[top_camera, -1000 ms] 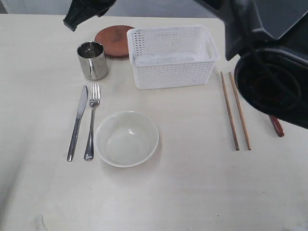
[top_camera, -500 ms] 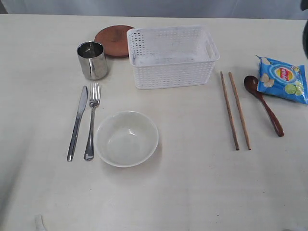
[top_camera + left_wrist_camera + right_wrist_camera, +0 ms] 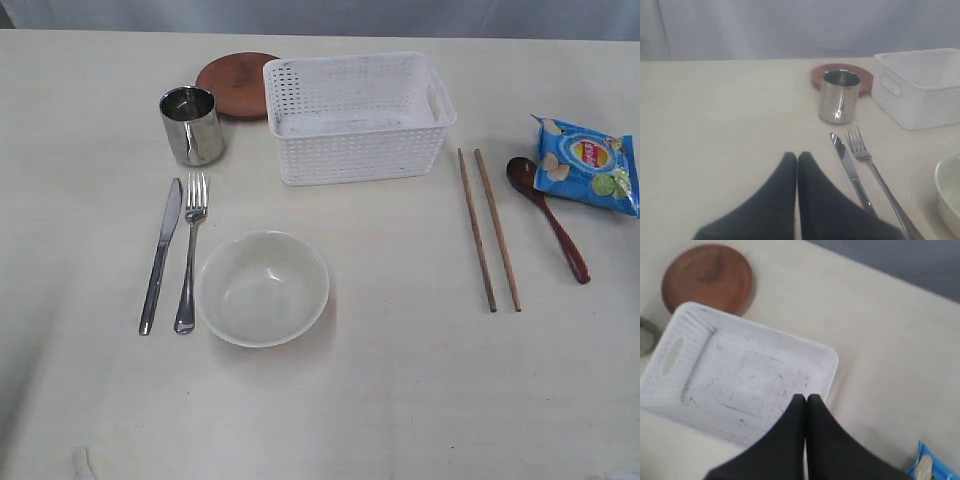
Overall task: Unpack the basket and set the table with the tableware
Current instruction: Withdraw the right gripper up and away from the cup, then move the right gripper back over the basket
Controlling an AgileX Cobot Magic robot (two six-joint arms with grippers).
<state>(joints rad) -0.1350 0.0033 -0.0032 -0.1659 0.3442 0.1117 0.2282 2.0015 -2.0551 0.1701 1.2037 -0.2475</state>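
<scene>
The white perforated basket (image 3: 355, 117) stands empty at the back of the cream table (image 3: 400, 390). Laid out around it are the steel cup (image 3: 192, 124), the brown plate (image 3: 232, 84), the knife (image 3: 160, 255), the fork (image 3: 190, 250), the off-white bowl (image 3: 263, 288), the chopsticks (image 3: 488, 228) and the red-brown spoon (image 3: 548, 218). Neither arm shows in the exterior view. My left gripper (image 3: 797, 156) is shut and empty, above bare table beside the knife (image 3: 850, 170) and fork (image 3: 875, 175). My right gripper (image 3: 806, 397) is shut and empty, high over the basket (image 3: 740, 375).
A blue chips packet (image 3: 588, 165) lies at the right edge beside the spoon's bowl. A small white scrap (image 3: 84, 462) sits at the front left of the table.
A second ago my dark right arm filled the top of the exterior view, hiding the spoon and chips packet. It has pulled out of that view, which now shows the whole layout.
</scene>
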